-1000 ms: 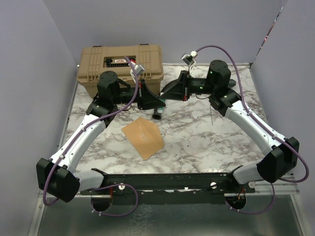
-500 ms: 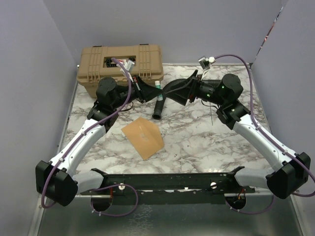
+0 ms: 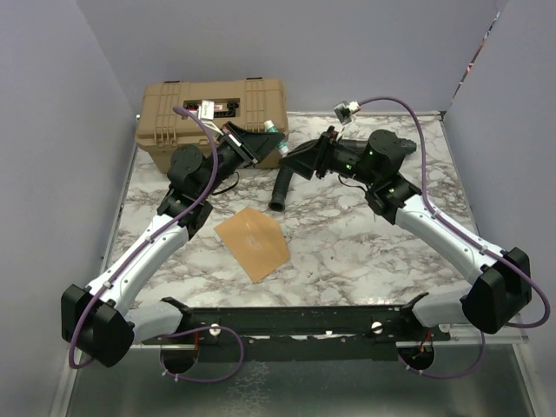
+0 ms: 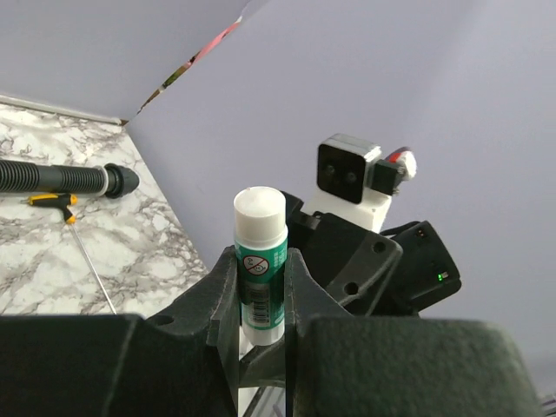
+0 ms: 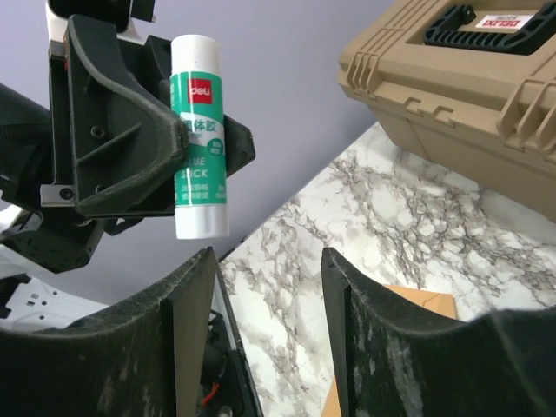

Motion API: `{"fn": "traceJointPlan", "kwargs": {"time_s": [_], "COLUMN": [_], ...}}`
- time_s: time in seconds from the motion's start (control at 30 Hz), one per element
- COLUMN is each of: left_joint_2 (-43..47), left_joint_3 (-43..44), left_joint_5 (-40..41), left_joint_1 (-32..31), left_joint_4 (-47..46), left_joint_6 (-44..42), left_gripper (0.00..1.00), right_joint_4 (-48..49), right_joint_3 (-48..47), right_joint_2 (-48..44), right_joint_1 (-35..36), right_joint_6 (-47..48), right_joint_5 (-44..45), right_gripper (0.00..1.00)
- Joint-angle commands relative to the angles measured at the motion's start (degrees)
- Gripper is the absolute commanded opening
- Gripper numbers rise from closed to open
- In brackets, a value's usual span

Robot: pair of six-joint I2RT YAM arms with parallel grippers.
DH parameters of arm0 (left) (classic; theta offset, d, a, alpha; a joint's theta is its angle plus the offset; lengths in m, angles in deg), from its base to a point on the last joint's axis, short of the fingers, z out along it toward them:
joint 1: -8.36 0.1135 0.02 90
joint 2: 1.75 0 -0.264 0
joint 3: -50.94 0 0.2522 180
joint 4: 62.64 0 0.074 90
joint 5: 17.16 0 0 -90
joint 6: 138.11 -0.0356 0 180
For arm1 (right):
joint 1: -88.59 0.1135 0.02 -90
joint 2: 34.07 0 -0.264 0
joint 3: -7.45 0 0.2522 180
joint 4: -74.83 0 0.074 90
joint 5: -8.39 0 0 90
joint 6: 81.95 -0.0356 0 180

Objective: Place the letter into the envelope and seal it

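The orange-tan envelope (image 3: 252,241) lies flat on the marble table, in front of both grippers; one corner of it (image 5: 426,302) shows past my right finger. The letter is not in view as a separate sheet. My left gripper (image 3: 259,141) (image 4: 262,261) is raised near the toolbox and shut on a green-and-white glue stick (image 3: 274,129) (image 4: 259,221) (image 5: 200,139). My right gripper (image 3: 293,160) (image 5: 268,256) faces it from the right, open, with nothing between its fingers. The stick hangs just above and left of the right fingertips.
A tan toolbox (image 3: 213,109) (image 5: 469,61) stands at the back left. A black ribbed tube (image 3: 280,187) (image 4: 52,178) lies on the marble between the grippers and the envelope. A thin screwdriver with a yellow-black handle (image 4: 54,200) lies beside the tube.
My left gripper has risen and swung back toward the toolbox with the glue stick. The right gripper has opened and drawn apart from the left, and now faces the stick.
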Motion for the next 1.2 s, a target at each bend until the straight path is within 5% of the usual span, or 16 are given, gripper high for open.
{"fn": "traceJointPlan", "kwargs": {"time_s": [0.0, 0.47, 0.63, 0.8, 1.0, 1.17], "left_joint_2": [0.86, 0.58, 0.58, 0.71, 0.76, 0.84], "left_joint_3": [-0.30, -0.91, -0.77, -0.99, -1.09, -2.98], "left_joint_5": [2.62, 2.60, 2.03, 1.13, 0.11, 0.28], "left_joint_1": [-0.07, -0.12, -0.07, -0.06, -0.07, -0.09], "left_joint_4": [-2.78, -4.63, -4.71, -4.80, -5.64, -13.09], "left_joint_6": [2.25, 2.75, 2.36, 1.55, 1.08, -0.50], "left_gripper": [0.00, 0.00, 0.00, 0.00, 0.00, 0.00], "right_joint_4": [6.41, 8.74, 9.07, 16.51, 20.72, 36.28], "right_joint_3": [-2.71, -4.79, -5.47, -4.13, -4.28, 1.10], "right_joint_2": [1.53, 3.50, 4.46, 4.96, 4.86, 6.76], "right_joint_1": [0.23, 0.22, 0.23, 0.09, -0.48, -0.47], "right_joint_6": [-5.57, -8.85, -12.21, -25.84, -38.35, -59.56], "right_joint_5": [-2.38, -4.34, -4.01, -2.97, -1.59, 2.84], "right_gripper": [0.52, 0.65, 0.44, 0.23, 0.09, 0.01]}}
